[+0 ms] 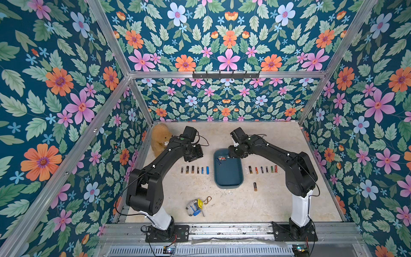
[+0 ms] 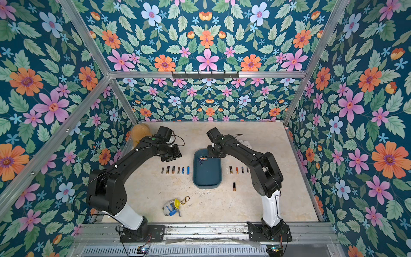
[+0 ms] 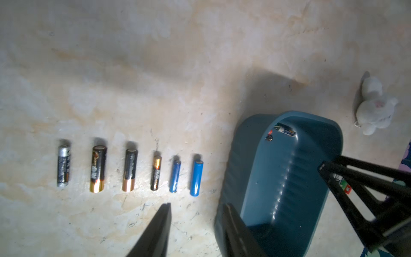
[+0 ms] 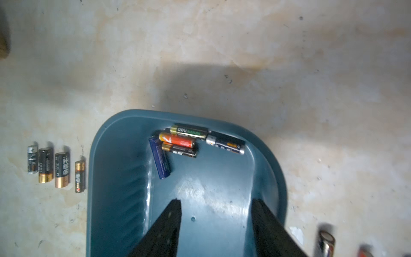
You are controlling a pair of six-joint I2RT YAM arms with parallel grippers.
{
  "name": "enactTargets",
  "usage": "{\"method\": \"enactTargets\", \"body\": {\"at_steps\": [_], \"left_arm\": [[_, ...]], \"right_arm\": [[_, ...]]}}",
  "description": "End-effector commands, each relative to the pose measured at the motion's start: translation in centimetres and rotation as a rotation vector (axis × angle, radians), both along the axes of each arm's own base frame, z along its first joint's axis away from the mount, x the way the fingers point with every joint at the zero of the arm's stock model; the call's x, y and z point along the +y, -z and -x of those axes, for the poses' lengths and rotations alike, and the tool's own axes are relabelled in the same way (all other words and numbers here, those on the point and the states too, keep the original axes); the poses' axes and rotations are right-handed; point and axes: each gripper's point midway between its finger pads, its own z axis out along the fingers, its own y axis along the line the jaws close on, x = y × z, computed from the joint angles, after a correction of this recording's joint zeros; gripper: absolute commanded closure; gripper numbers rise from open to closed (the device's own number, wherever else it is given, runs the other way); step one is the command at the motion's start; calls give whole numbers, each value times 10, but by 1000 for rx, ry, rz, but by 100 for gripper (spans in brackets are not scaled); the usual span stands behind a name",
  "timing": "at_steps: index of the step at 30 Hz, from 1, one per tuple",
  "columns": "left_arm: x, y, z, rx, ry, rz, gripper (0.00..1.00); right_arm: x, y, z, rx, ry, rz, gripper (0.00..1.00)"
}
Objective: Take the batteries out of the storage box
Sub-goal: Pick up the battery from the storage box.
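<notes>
**A:** Where are the batteries being kept right now?

**B:** Five are being seen inside the storage box, bunched at its far end. A green-and-black one is lying along the far wall. An orange one and a black-and-gold one are lying side by side just inside it, touching. A navy one is lying toward the box's far right corner, and a blue one is lying crosswise at the cluster's left edge. The others are being displayed on the bench: a left-hand row off the box's left wall, a right-hand row off its right wall, and a lone battery near its near right corner.

**A:** And the jaws?

**B:** Both pairs are being held spread, with nothing between them. The right jaws are being carried above the box floor, short of the cluster. The left jaws are being held above the bench beside the box's left wall.

**A:** How is a battery being expected to handle?

**B:** Light, stiff, smooth and round, so rolling and slipping are being expected. The blue one is being judged easiest because its long sides are mostly free. It is probably best pinched across mid-barrel, jaws square to its length. The touching pair is being judged tighter, with little gap for a jaw.
</notes>
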Motion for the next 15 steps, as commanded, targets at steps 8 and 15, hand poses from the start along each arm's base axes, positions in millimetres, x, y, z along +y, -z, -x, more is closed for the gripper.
{"method": "enactTargets", "body": {"at_steps": [8,15], "left_arm": [[34,8,28,40,-24,-32,56],[38,12,33,50,-27,-26,56]], "right_arm": [[50,25,6,32,-128,21,46],[58,38,12,59,-143,17,49]]}}
